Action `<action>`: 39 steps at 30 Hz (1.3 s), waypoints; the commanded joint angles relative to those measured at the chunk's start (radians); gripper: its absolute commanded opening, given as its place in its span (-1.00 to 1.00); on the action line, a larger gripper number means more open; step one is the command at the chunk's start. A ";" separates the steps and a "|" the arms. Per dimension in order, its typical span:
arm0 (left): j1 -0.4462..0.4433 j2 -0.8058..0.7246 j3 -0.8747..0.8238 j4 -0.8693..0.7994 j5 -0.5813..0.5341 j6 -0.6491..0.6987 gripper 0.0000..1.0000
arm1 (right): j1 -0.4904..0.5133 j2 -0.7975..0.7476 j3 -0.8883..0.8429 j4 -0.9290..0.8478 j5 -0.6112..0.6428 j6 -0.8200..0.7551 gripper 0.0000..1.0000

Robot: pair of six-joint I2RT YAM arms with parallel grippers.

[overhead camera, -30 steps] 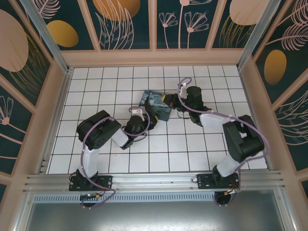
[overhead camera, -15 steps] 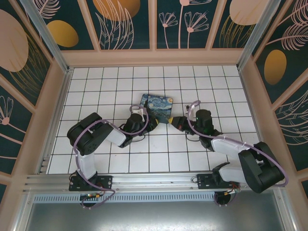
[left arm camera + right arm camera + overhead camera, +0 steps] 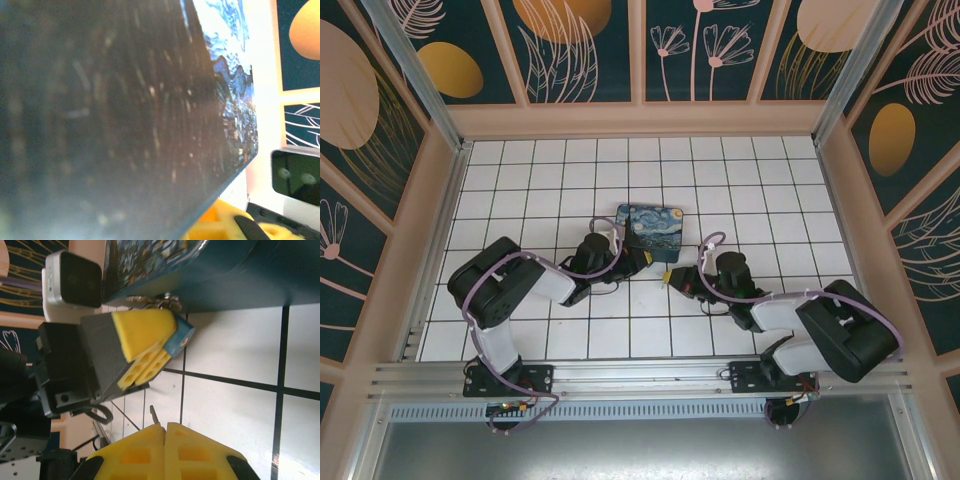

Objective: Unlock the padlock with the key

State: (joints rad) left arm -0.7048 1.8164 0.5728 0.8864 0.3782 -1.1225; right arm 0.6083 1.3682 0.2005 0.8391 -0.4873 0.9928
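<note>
Blue padlock (image 3: 180, 338), unreadable from above, sat clamped in the left claw (image 3: 165, 338) in the right wrist view; the shut right claw (image 3: 164, 434) pinched the key (image 3: 154, 416).

Bright, even light from overhead falls on my white tiled floor (image 3: 520, 180), leaving only short, soft shadows beneath my arms. My left wrist camera sits so close to the blue-and-yellow painted box (image 3: 227, 90) that its dark side smears into blur. My right wrist view is evenly lit and sharp, slightly soft at my right gripper (image 3: 164, 427).
</note>
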 commanded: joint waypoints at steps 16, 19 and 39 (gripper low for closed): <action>0.006 -0.036 -0.083 0.234 0.048 -0.194 -1.00 | 0.058 0.028 -0.038 0.152 0.205 0.238 -1.00; 0.007 -0.026 -0.087 0.263 0.051 -0.216 -1.00 | 0.070 0.008 -0.023 0.106 0.225 0.216 -1.00; 0.007 0.001 -0.102 0.317 0.044 -0.246 -1.00 | 0.071 0.181 0.012 0.313 0.191 0.322 -1.00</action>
State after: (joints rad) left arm -0.7048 1.8023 0.4767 1.1263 0.4114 -1.3598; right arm 0.6716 1.5356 0.1902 1.0672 -0.2886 1.2934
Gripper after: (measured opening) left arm 0.127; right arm 0.050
